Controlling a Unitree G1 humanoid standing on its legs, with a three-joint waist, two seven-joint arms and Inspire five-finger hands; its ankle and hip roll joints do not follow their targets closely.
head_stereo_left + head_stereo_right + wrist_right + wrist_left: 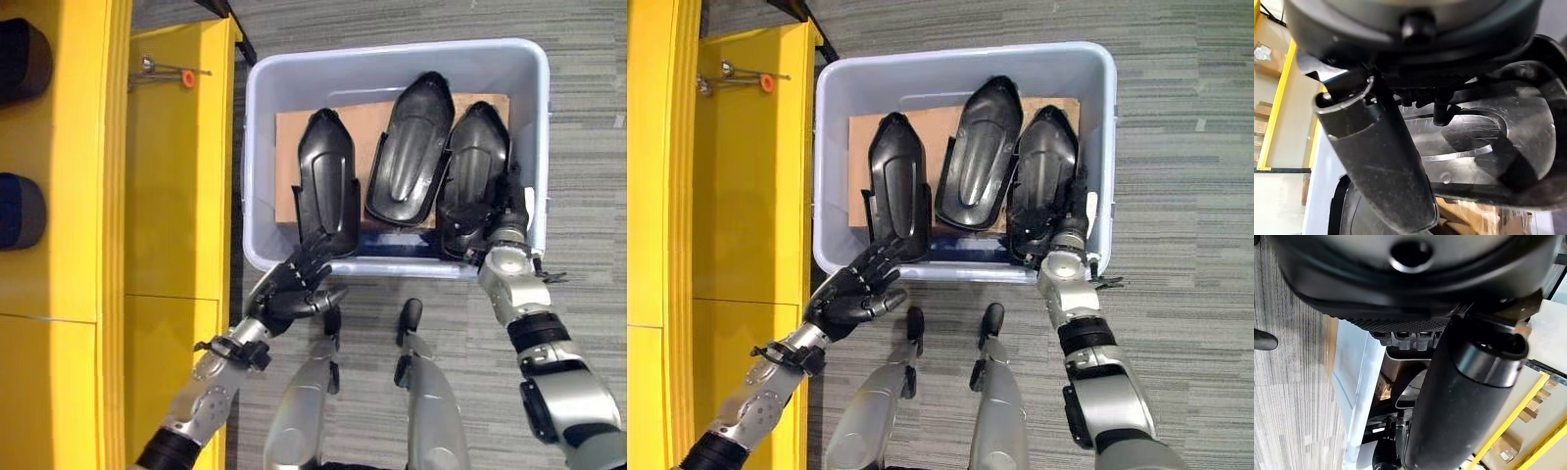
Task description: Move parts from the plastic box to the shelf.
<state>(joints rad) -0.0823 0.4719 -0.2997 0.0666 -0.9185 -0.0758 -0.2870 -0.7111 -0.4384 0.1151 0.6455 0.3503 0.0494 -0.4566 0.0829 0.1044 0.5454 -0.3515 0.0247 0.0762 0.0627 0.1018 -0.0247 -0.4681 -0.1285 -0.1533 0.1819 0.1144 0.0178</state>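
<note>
My left hand [294,289] hovers open at the near rim of the plastic box [257,147]; my right hand [493,223] reaches inside onto the rightmost part [475,166], grip unclear. Three black parts lie on cardboard [367,122] inside, beside the yellow shelf [167,196]

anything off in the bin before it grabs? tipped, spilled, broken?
Nothing broken or spilled. Three black parts lie on cardboard in the plastic box. The middle part is tilted and overlaps the right part; the left part lies apart. The left hand is open at the near rim; the right hand reaches inside.
</note>
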